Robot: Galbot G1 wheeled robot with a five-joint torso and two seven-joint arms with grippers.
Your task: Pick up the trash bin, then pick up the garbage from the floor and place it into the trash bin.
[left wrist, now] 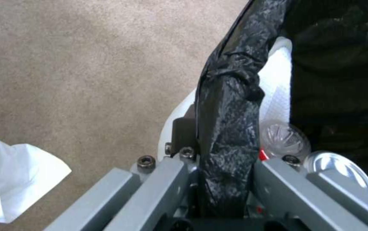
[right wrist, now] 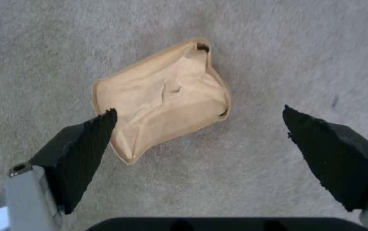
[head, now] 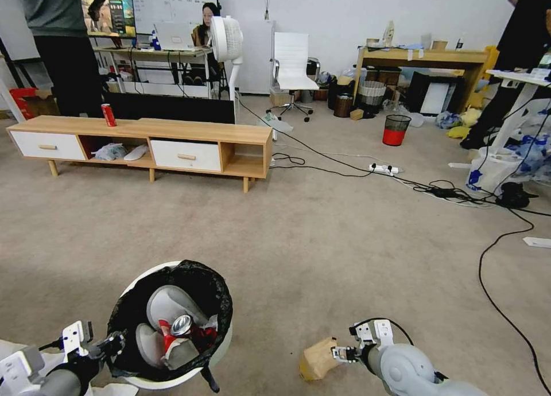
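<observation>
The trash bin (head: 133,290), round and white with a black bag liner, is at my lower left. My left gripper (head: 113,344) is shut on its bag-covered rim (left wrist: 229,106). Inside lie a crushed red can (head: 182,326), a clear bottle (left wrist: 284,139) and grey curved parts (head: 166,304). A piece of the garbage, a crumpled brown paper bag (head: 315,360), lies on the carpet at lower right. My right gripper (right wrist: 199,109) hangs open just above the paper bag (right wrist: 162,102), one black pad (right wrist: 90,147) over its edge, the other pad (right wrist: 329,150) well clear.
A white sheet-like thing (left wrist: 17,179) lies on the carpet beside the bin. Farther off stands a low wooden TV stand (head: 143,133) with an upright red can (head: 108,115). A red-and-black mesh wastebasket (head: 396,129), a power strip (head: 383,168) and black cables (head: 488,292) lie to the right.
</observation>
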